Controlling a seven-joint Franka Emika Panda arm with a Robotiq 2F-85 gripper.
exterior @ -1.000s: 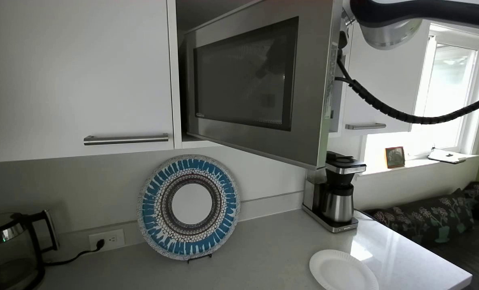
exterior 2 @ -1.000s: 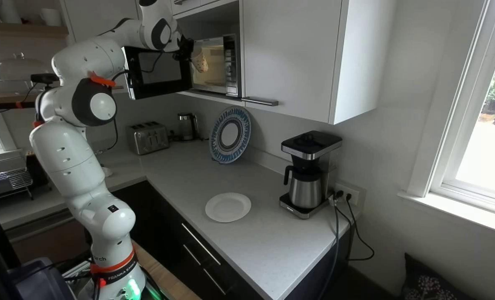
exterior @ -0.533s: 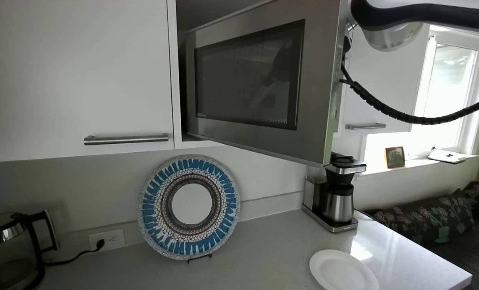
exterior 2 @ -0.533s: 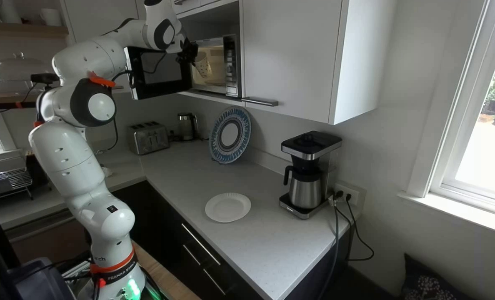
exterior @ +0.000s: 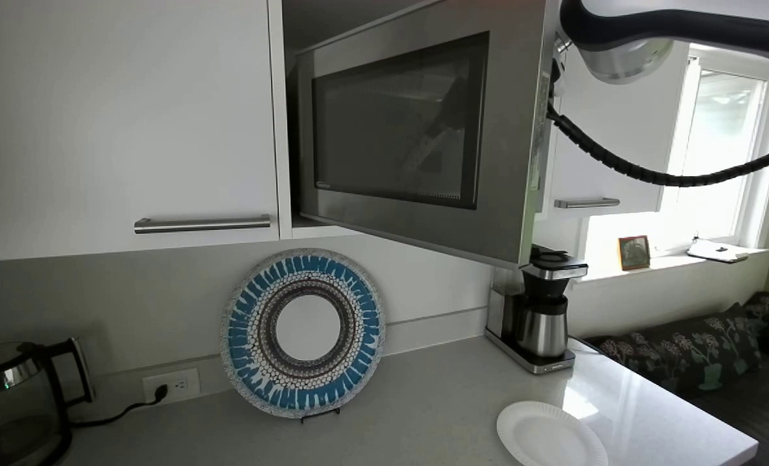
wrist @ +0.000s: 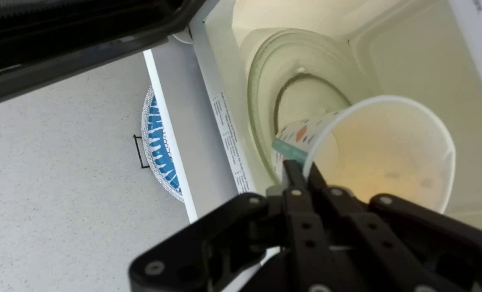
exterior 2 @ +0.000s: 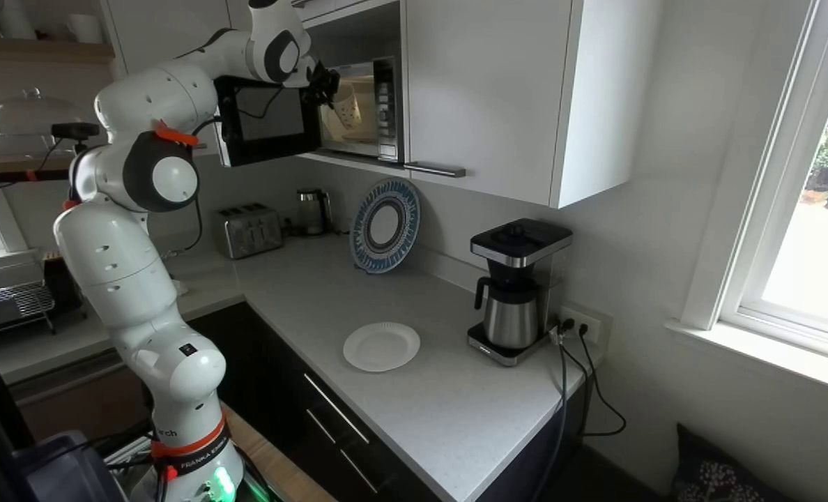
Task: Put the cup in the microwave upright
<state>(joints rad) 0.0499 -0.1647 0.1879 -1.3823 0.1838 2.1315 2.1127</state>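
Observation:
The cup [wrist: 391,154] is white with a patterned outside. My gripper [wrist: 304,168] is shut on its rim, with one finger inside and one outside. In an exterior view, the cup [exterior 2: 346,108] hangs tilted from the gripper [exterior 2: 330,90] at the open microwave's mouth [exterior 2: 387,111]; how far inside it is, I cannot tell. The wrist view shows the lit cavity with a glass turntable [wrist: 261,73] beyond the cup. The open silver-grey door [exterior: 410,226] covers the gripper and cup in an exterior view; only a dim shape shows through its window.
The door's dark inner side [wrist: 103,48] is close beside the gripper. White cabinets [exterior 2: 484,90] flank the microwave. On the counter below are a white plate [exterior 2: 382,347], a blue patterned disc [exterior 2: 365,237], a coffee maker [exterior 2: 511,321] and a toaster [exterior 2: 250,230].
My gripper and the cup have moved towards the microwave, rightward in an exterior view. The door's free edge has shifted slightly towards closed. The cup stays gripped.

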